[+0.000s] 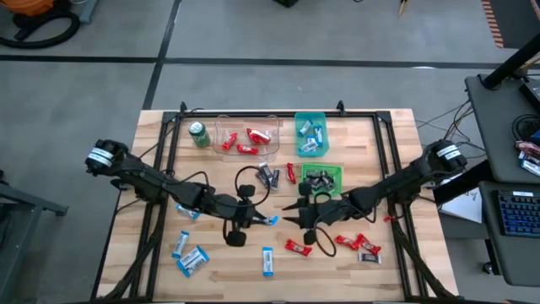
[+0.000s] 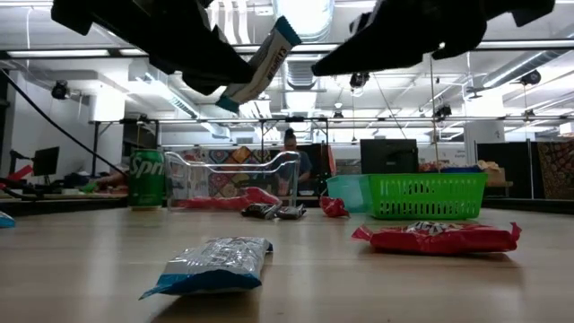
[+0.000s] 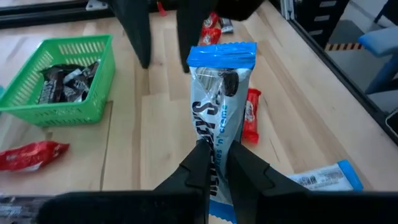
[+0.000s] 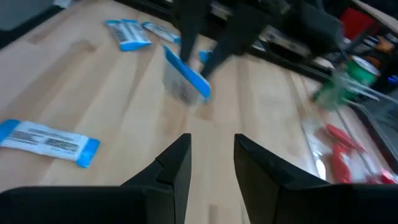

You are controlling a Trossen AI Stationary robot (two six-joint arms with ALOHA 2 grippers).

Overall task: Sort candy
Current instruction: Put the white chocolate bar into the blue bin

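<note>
Clamped in the left tool [image 3: 214, 165], a blue-and-white candy bar [image 3: 219, 93] hangs above the table; right tool [image 4: 211, 152] gapes empty.

left arm: reaches toward 3 o'clock, left hand [image 1: 263, 221] clamped tight, raised | right arm: reaches toward 9 o'clock, right hand [image 1: 291, 212] fingers parted, empty

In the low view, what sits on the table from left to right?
Green drink can → clear bin → blue-and-white candy bar lying nearest the camera → dark candy bars → green basket → red candy bar in front.
</note>
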